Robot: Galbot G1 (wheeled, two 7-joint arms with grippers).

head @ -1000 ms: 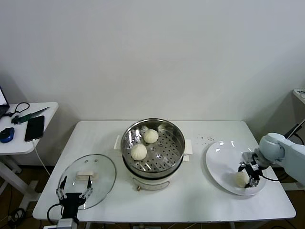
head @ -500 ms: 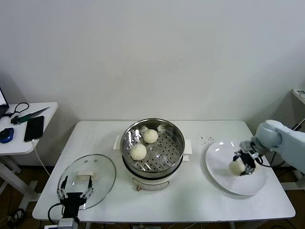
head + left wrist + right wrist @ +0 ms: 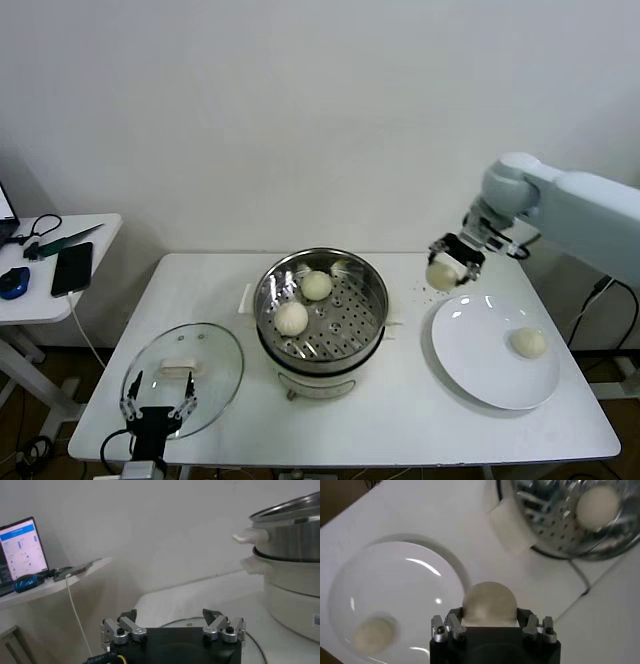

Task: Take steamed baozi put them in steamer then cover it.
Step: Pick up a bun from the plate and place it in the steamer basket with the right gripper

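A soft, light baozi (image 3: 441, 275) is held by its sides in the closed right gripper (image 3: 449, 266), above the table between plate (image 3: 470, 375) and steamer (image 3: 322, 300); gentle pressure is judged advisable. The left gripper (image 3: 155, 405) hangs open near the lid (image 3: 205, 360).

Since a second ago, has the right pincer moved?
Yes. The right pincer, shut on a baozi, rose off the plate toward the steamer.

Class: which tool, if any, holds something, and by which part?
The right tool grips one baozi across its sides, lifted clear of the plate. The left tool is open, holding nothing.
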